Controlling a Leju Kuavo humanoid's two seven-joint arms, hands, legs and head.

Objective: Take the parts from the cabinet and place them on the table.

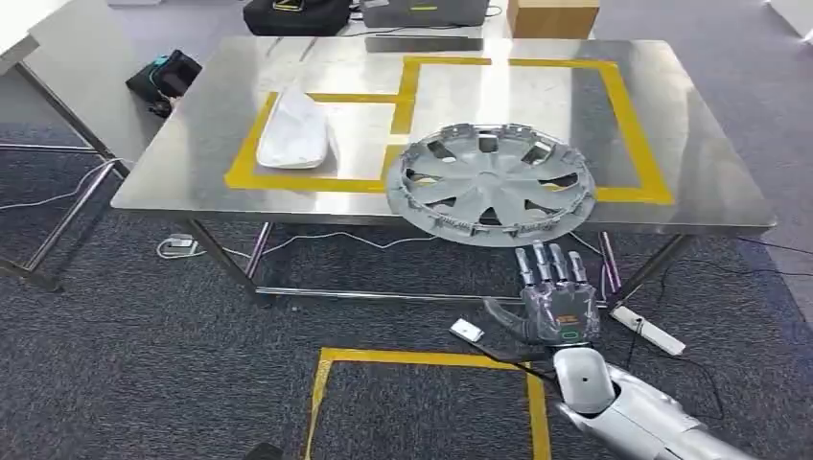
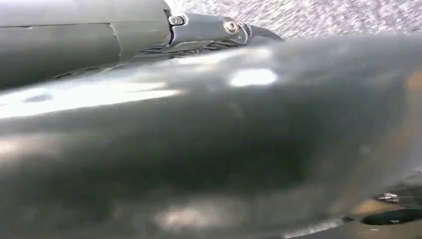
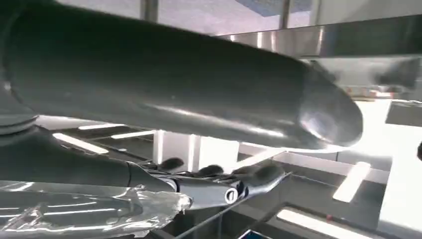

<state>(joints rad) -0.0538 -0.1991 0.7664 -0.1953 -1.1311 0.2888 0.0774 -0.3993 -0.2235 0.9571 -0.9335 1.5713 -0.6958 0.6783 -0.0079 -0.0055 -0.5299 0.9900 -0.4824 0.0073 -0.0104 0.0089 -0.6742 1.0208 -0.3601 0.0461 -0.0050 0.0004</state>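
Head view: a steel table (image 1: 671, 182) marked with yellow tape outlines (image 1: 628, 115) carries two parts. A silver hubcap (image 1: 491, 182) lies flat at the table's near edge, overlapping the tape of the large outline and projecting slightly past the edge. A white bagged part (image 1: 295, 132) lies inside the smaller outline to the left, well apart from the hubcap. The right hand (image 1: 554, 299) is raised just below the near edge, under the hubcap, fingers extended and slightly apart, holding nothing and touching nothing. On the carpet are a taped yellow square (image 1: 326, 383), a power strip (image 1: 650, 329) and a small white adapter (image 1: 466, 331). A black bag (image 1: 165, 75) lies beyond the table's left corner.

Left wrist view: a dark, glossy curved surface lies close to the lens; a sliver of the left hand (image 2: 209, 27) appears against speckled carpet. Whether its fingers are spread or curled cannot be told.

Right wrist view: the thick grey thumb (image 3: 199, 94) crosses the frame, with darker fingers (image 3: 214, 186) stretched straight in front of the table, grasping nothing.
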